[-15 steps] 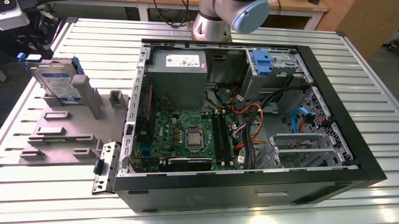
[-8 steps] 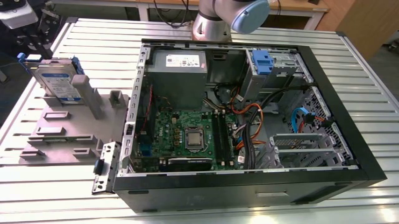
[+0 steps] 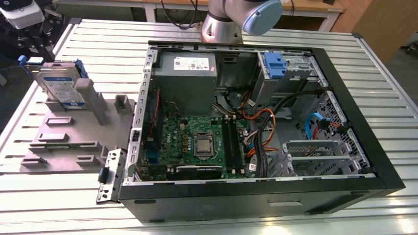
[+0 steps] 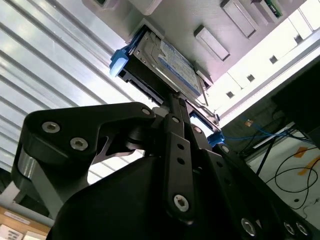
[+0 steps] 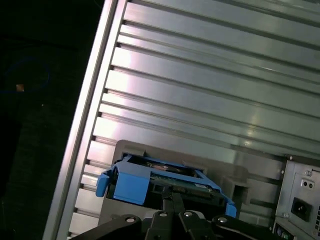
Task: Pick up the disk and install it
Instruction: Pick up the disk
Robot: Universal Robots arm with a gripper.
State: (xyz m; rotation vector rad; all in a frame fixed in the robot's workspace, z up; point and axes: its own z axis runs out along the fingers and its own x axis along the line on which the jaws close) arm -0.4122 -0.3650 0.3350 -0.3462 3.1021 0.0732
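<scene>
The disk (image 3: 60, 87) is a silver-grey drive with a blue-and-white label and blue side rails. It leans upright in a grey fixture (image 3: 72, 142) at the exterior view's left, beside the open computer case. My gripper (image 3: 33, 55) hangs just above the disk's upper end. In both wrist views its two thin fingers lie close together, and the gripper (image 5: 172, 192) sits at the disk's (image 5: 165, 175) near edge between the blue rails. In the second wrist view a fingertip (image 4: 173, 102) meets the disk's (image 4: 170, 62) edge. The fingers pinch no part of the disk.
An open computer case (image 3: 385, 161) lies on the slatted metal table (image 3: 98, 39), with a grey power-supply box (image 3: 186, 66) and a drive cage with a blue tab (image 3: 281, 66) along its far side. The arm's base (image 3: 225, 24) stands behind the case. The table's edge (image 5: 95, 100) runs close to the fixture.
</scene>
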